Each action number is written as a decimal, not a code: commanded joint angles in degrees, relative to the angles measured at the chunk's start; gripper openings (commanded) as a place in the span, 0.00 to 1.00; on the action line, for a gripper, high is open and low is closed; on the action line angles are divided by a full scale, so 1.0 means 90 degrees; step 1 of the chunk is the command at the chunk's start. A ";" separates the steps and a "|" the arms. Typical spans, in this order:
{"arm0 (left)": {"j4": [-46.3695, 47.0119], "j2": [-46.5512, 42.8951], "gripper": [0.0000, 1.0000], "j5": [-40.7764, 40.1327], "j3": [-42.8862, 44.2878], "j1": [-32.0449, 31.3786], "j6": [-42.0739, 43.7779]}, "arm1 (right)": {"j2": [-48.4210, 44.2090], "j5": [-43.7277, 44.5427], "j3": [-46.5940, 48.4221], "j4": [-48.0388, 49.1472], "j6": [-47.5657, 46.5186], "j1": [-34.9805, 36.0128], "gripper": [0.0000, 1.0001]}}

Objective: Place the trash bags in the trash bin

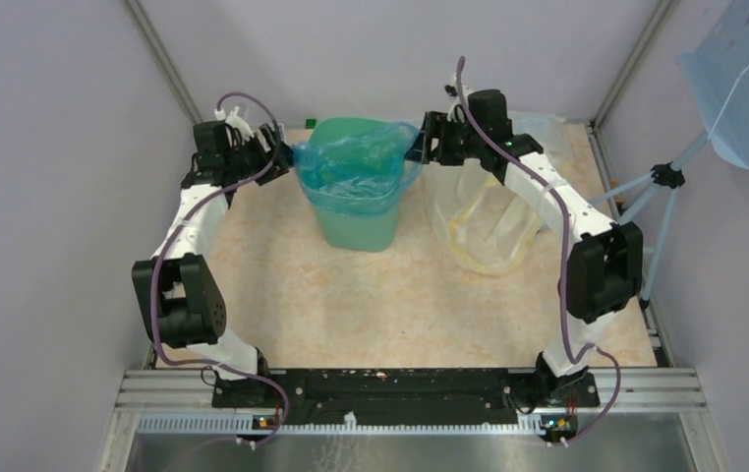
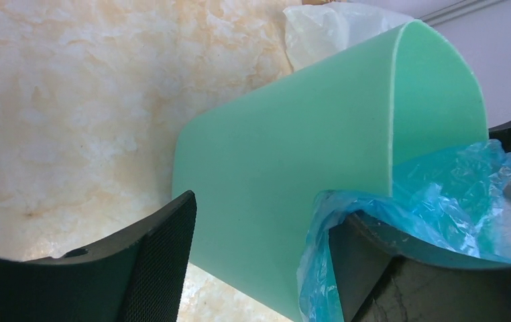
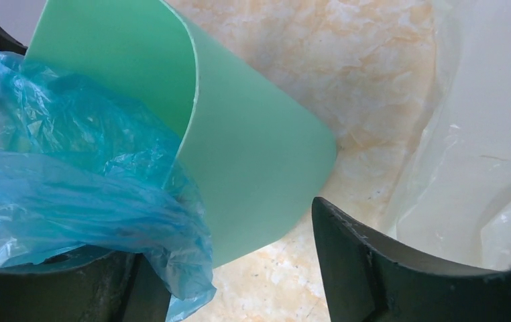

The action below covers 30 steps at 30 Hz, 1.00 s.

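Note:
The mint-green trash bin point(image 1: 361, 221) stands upright at the back middle of the table. The blue trash bag point(image 1: 356, 167) sits in its mouth, its edge folded over the front rim. My left gripper point(image 1: 288, 157) is open at the bin's left rim. In the left wrist view point(image 2: 259, 215) the bag point(image 2: 440, 194) is draped over one finger and the bin wall point(image 2: 293, 147) lies between the jaws. My right gripper point(image 1: 422, 147) is open at the right rim. In the right wrist view point(image 3: 229, 231) the bag point(image 3: 72, 168) hangs over its inner finger beside the bin point(image 3: 253, 134).
A larger clear plastic bag with yellow bands point(image 1: 489, 221) lies just right of the bin, under the right arm; it also shows in the right wrist view point(image 3: 481, 134). Grey enclosure walls stand close on three sides. A light-blue music stand point(image 1: 744, 79) is at the far right.

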 commanded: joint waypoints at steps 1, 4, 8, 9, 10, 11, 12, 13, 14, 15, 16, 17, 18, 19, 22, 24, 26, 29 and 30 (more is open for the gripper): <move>0.0260 -0.0616 0.76 0.0021 -0.0022 0.0138 -0.0189 | -0.0564 -0.0118 0.0087 0.0290 -0.0141 -0.0004 0.71; 0.0042 -0.0920 0.78 -0.0116 -0.0242 0.0188 0.0005 | -0.0861 -0.0178 -0.0092 0.0316 -0.0334 -0.0005 0.73; -0.0086 -0.1482 0.87 -0.0301 -0.0749 0.0302 0.0258 | -0.1400 -0.0158 -0.0439 0.0459 -0.0717 -0.0005 0.80; -0.0100 -0.1598 0.89 -0.0318 -0.0827 0.0318 0.0339 | -0.1459 -0.0153 -0.0438 0.0408 -0.0857 0.0000 0.81; -0.0169 -0.1713 0.91 -0.0351 -0.0858 0.0322 0.0416 | -0.1491 -0.0164 -0.0396 0.0331 -0.0987 -0.0003 0.81; -0.0271 -0.1787 0.92 -0.0389 -0.0846 0.0320 0.0519 | -0.1489 -0.0200 -0.0327 0.0225 -0.1174 -0.0005 0.81; -0.0426 -0.1885 0.93 -0.0436 -0.0822 0.0325 0.0608 | -0.1479 -0.0250 -0.0249 0.0060 -0.1326 -0.0005 0.81; -0.0540 -0.1951 0.93 -0.0447 -0.0784 0.0333 0.0705 | -0.1468 -0.0304 -0.0157 -0.0059 -0.1468 -0.0005 0.81; -0.0609 -0.2012 0.93 -0.0424 -0.0740 0.0330 0.0830 | -0.1465 -0.0373 -0.0096 -0.0136 -0.1599 -0.0005 0.81; -0.0616 -0.2098 0.93 -0.0337 -0.0715 0.0332 0.0994 | -0.1486 -0.0479 -0.0062 -0.0150 -0.1719 -0.0005 0.81; -0.0520 -0.2203 0.94 -0.0126 -0.0719 0.0334 0.1208 | -0.1518 -0.0615 -0.0064 -0.0091 -0.1808 -0.0005 0.81; -0.0304 -0.2332 0.95 0.0187 -0.0752 0.0329 0.1468 | -0.1549 -0.0779 -0.0066 0.0001 -0.1889 -0.0003 0.80; 0.0005 -0.2491 0.95 0.0418 -0.0851 0.0325 0.1619 | -0.1568 -0.0942 -0.0039 0.0106 -0.1959 -0.0008 0.79; 0.0343 -0.2612 0.96 0.0641 -0.0959 0.0331 0.1721 | -0.1561 -0.1140 0.0012 0.0188 -0.2079 -0.0008 0.78; 0.1278 -0.2720 0.98 0.1558 -0.1180 0.0322 0.1696 | -0.1405 -0.1645 0.0327 0.0223 -0.2537 -0.0005 0.78; 0.2040 -0.2751 0.99 0.1886 -0.1326 0.0314 0.1633 | -0.1253 -0.1864 0.0565 0.0150 -0.2866 -0.0006 0.80; 0.2627 -0.2800 0.99 0.1915 -0.1476 0.0310 0.1677 | -0.1058 -0.2016 0.0848 -0.0012 -0.3077 -0.0006 0.80; 0.3015 -0.2685 0.99 0.2081 -0.1394 0.0296 0.2045 | -0.0671 -0.2326 0.1367 -0.0370 -0.3281 -0.0008 0.79; 0.2925 -0.2535 0.99 0.2272 -0.1229 0.0301 0.2189 | -0.0542 -0.2448 0.1541 -0.0480 -0.3303 -0.0005 0.79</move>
